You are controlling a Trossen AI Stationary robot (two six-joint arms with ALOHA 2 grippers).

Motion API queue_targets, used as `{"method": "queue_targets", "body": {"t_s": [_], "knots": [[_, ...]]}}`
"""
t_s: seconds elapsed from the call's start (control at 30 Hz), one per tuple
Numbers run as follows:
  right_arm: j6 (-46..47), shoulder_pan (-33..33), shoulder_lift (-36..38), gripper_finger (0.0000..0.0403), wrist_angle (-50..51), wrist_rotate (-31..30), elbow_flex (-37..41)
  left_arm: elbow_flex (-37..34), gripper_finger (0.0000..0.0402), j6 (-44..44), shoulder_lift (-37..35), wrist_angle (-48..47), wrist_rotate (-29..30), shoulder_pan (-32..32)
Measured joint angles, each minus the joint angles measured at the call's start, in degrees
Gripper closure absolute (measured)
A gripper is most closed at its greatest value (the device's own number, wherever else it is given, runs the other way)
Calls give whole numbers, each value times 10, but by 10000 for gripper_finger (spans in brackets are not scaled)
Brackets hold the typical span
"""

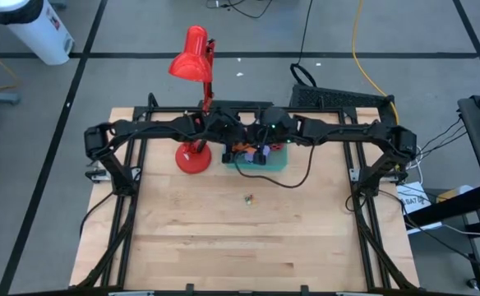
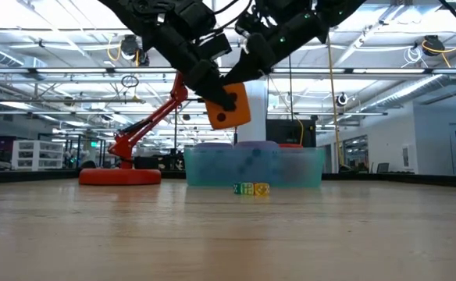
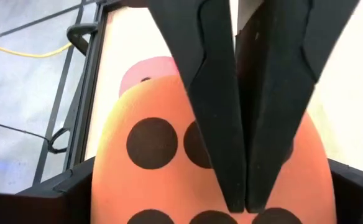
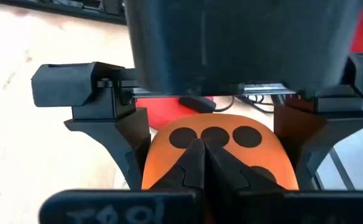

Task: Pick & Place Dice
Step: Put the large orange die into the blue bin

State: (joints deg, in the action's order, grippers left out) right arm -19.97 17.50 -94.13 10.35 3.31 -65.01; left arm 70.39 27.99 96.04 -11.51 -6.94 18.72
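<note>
An orange die [image 2: 229, 108] with dark pips hangs in the air above the teal tray [image 2: 306, 168], which stands at the back middle of the table. My left gripper [image 1: 238, 141] comes in from the left and holds the die. My right gripper [image 4: 203, 155] comes in from the right, fingers shut, its tips at the die's pipped face. Inside the tray, the top of a purple-blue die [image 2: 253, 144] and of a red die [image 2: 290, 145] show over the wall. My left gripper pinches the orange die by two opposite sides [image 4: 153, 155], one finger [image 4: 122, 140] on each, jaws spread wide. The fingers slant down from the table's left. The die is lifted clear above the tray, tilted. My right gripper's shut fingers [image 3: 219, 124] lie against the die's pipped face [image 4: 228, 152], slanting down from the table's right, opposite my left gripper. Whether they press on it, I cannot tell.
A red desk lamp [image 1: 194, 99] stands just left of the tray, its base [image 2: 119, 176] on the table. A few small coloured blocks [image 2: 250, 188] lie on the wood in front of the tray. The table's near half [image 1: 240, 247] is bare wood.
</note>
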Motion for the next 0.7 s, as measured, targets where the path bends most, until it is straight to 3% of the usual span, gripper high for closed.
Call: {"method": "queue_targets", "body": {"t_s": [0.57, 0.7], "knots": [[60, -10, 0, 403, 22, -10, 36, -1, 2, 1, -14, -41, 9, -1], [59, -4, -9, 403, 23, -14, 51, 14, 2, -5, -49, 7, -4, -2]]}}
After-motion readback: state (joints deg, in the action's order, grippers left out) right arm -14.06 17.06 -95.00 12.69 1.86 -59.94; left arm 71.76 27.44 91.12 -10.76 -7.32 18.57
